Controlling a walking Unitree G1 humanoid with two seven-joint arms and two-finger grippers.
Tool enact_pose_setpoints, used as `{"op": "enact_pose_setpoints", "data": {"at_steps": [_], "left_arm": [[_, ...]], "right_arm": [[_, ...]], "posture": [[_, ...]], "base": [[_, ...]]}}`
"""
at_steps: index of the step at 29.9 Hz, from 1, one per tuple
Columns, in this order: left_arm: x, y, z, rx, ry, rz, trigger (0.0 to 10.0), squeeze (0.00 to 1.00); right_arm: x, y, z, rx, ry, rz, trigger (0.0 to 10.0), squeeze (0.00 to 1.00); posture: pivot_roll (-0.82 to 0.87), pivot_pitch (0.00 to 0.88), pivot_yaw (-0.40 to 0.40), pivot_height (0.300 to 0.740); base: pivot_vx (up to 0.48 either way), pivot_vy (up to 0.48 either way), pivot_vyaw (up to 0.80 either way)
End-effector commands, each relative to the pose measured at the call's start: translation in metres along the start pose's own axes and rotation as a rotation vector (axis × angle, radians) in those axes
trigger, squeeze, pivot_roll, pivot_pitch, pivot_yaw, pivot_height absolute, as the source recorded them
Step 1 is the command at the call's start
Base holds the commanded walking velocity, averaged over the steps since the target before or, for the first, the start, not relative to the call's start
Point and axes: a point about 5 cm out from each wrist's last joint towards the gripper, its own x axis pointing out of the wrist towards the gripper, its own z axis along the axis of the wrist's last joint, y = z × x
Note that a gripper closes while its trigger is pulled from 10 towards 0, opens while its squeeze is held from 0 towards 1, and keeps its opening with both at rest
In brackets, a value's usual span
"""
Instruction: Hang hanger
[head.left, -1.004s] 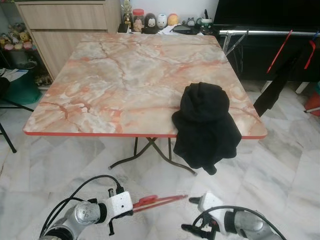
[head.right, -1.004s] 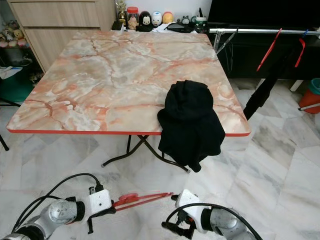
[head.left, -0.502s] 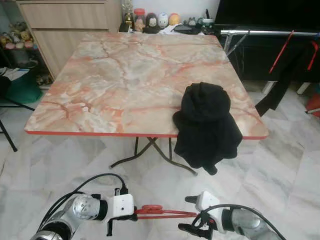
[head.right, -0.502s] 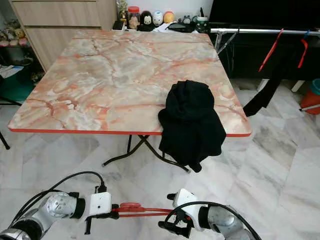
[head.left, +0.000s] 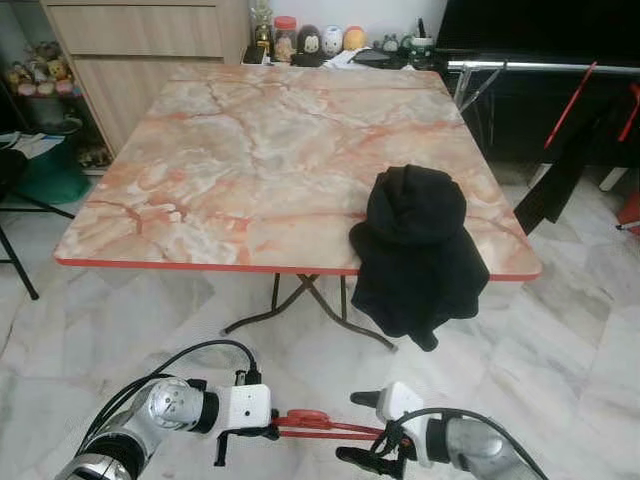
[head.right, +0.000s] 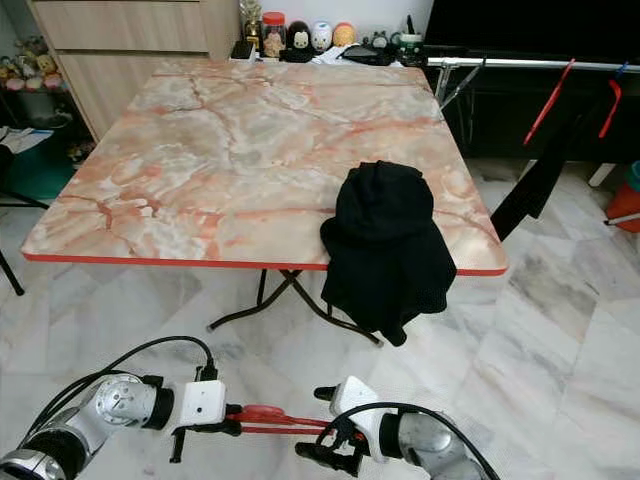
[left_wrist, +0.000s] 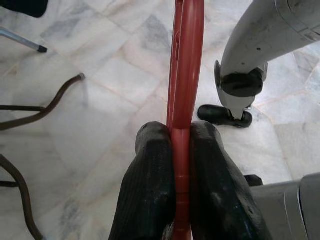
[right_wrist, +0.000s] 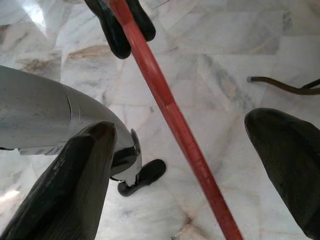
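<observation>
Hanger (head.left: 325, 425), red, lies level low over the marble floor (head.left: 560, 330) between both grippers, before the table (head.left: 200, 150) with a black garment (head.left: 415, 250). Left wrist view: left gripper (left_wrist: 181, 150) clamps its bar. Right wrist view: right gripper (right_wrist: 185, 150) spread wide, the bar between its 2 fingers (right_wrist: 75, 185), untouched.

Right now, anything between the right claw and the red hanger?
Nothing visible. The left claw is shut on the red hanger, and the hanger's bar already runs through the gap between the right claw's open fingers, untouched, above bare marble floor.
</observation>
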Motion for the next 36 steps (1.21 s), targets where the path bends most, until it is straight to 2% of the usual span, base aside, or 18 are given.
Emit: {"op": "enact_pose_setpoints", "data": {"at_steps": [1, 4, 36], "left_arm": [[-0.0012, 0.0041, 0.0034, 0.015, -0.013, 0.000, 10.0, 0.00], [-0.0008, 0.0051, 0.0043, 0.015, -0.016, 0.002, 10.0, 0.00], [-0.0027, 0.0104, 0.0054, 0.014, -0.010, 0.007, 10.0, 0.00]], "right_arm": [[-0.0014, -0.0029, 0.0016, 0.002, -0.017, -0.011, 9.9, 0.00], [-0.0003, -0.0035, 0.0029, 0.009, -0.037, -0.026, 0.0, 0.00], [0.0001, -0.0066, 0.0045, 0.049, -0.065, -0.005, 0.0, 0.00]], "posture": [[0.07, 0.060, -0.053, 0.740], [0.07, 0.061, -0.052, 0.740], [0.07, 0.063, -0.054, 0.740]], "base": [[0.000, 0.000, 0.00], [0.000, 0.000, 0.00], [0.000, 0.000, 0.00]]}}
